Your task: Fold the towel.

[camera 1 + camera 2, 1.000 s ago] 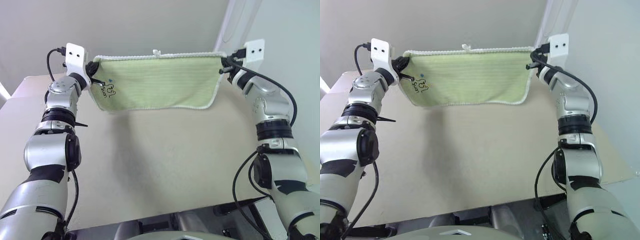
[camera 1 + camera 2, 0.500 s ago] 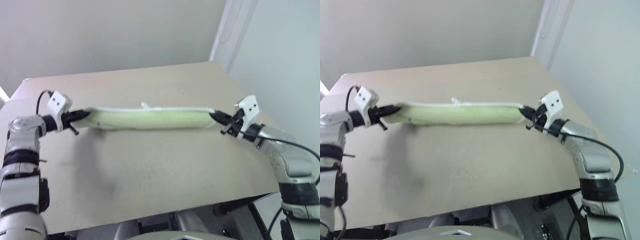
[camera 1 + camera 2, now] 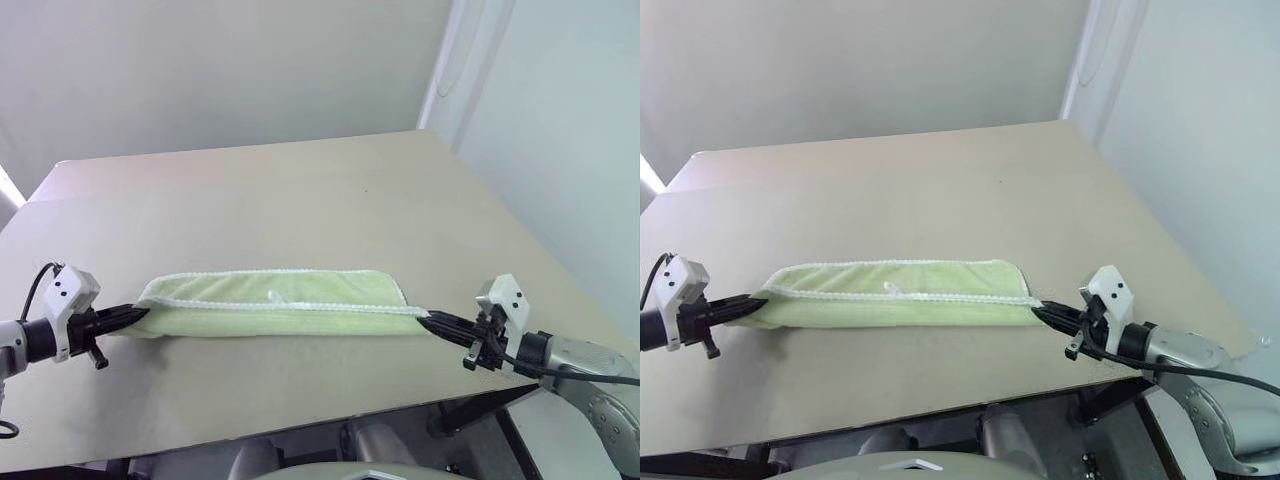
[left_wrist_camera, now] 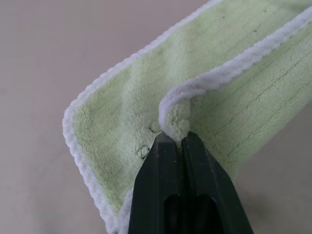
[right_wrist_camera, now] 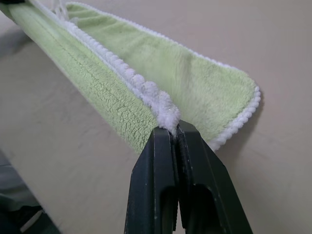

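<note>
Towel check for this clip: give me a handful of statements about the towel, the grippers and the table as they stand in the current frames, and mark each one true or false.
1. The towel lies on the table doubled over along its length. True.
2. The left gripper is open and clear of the towel. False: it is shut on the towel's white-edged corner.
3. The right gripper is pinching the towel's whitish edging at its end. True.
4. The towel hangs in the air between the two arms. False: it rests on the tabletop, stretched between the grippers.
5. The towel is dark blue. False: it is pale lime green with whitish edging.
</note>
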